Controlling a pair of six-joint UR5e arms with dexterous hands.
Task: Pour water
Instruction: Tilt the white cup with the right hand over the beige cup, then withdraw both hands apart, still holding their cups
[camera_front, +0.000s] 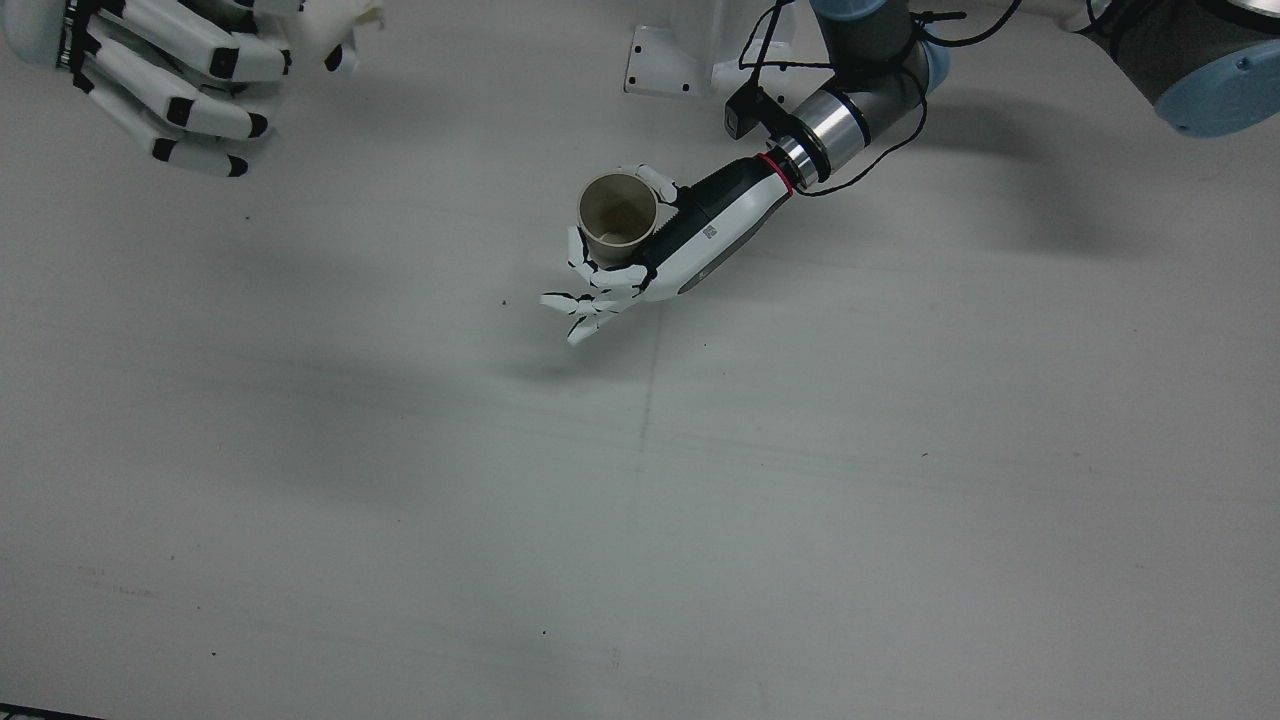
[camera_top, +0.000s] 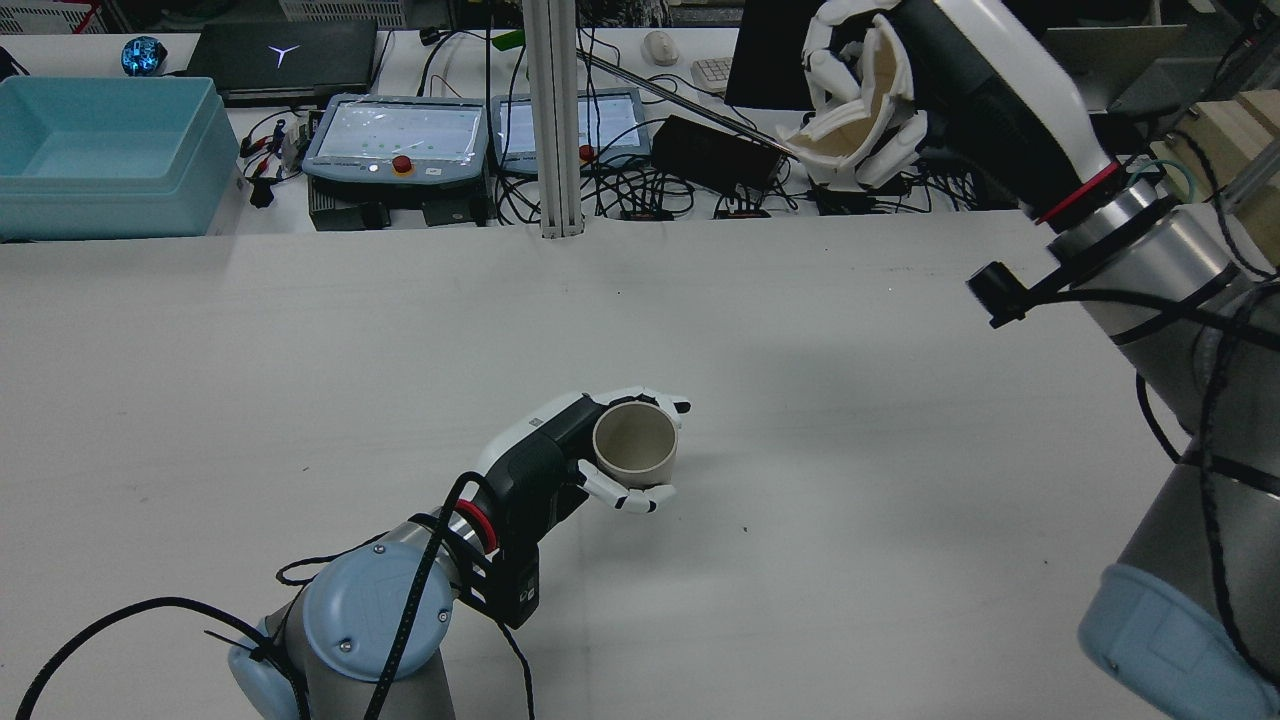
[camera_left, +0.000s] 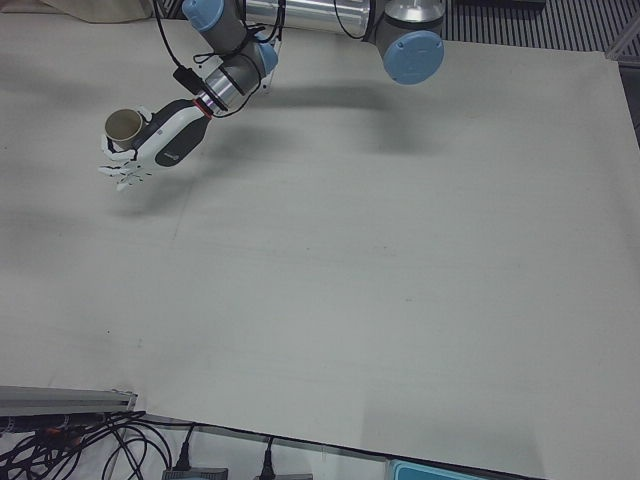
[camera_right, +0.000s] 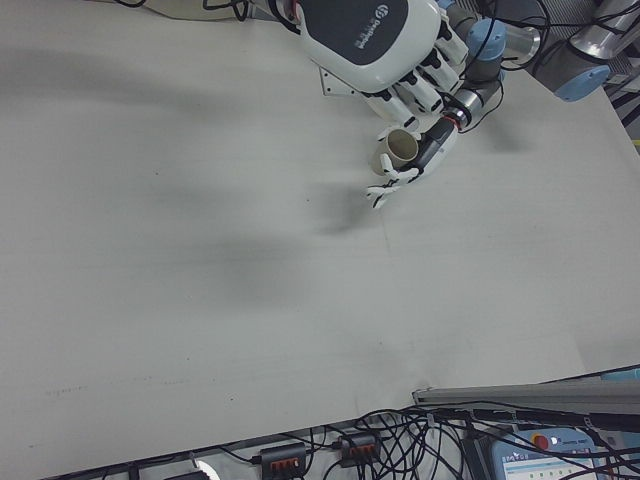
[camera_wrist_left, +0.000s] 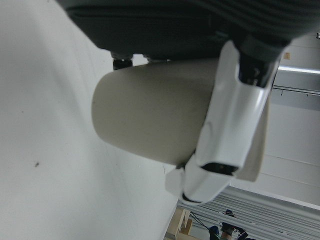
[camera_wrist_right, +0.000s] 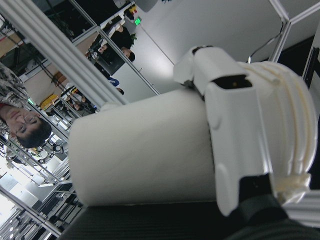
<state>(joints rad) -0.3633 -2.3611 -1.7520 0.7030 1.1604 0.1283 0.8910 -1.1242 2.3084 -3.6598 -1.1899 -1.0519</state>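
My left hand (camera_top: 560, 460) is shut on a beige cup (camera_top: 635, 440) and holds it upright, mouth up, a little above the middle of the table. It shows in the front view too, hand (camera_front: 650, 250) and cup (camera_front: 618, 208); the cup's inside looks empty. In the left hand view the cup (camera_wrist_left: 160, 115) is crossed by a white finger (camera_wrist_left: 235, 125). My right hand (camera_top: 870, 90) is raised high at the far right and shut on a cream cup (camera_top: 855, 110), which is tilted. The right hand view shows that cup (camera_wrist_right: 140, 150) up close.
The white table (camera_front: 800, 500) is bare around the left hand. Beyond its far edge stand a blue bin (camera_top: 100, 150), two teach pendants (camera_top: 400, 135), a metal post (camera_top: 555, 120) and cables. The right hand (camera_front: 180, 70) hangs close to the front camera.
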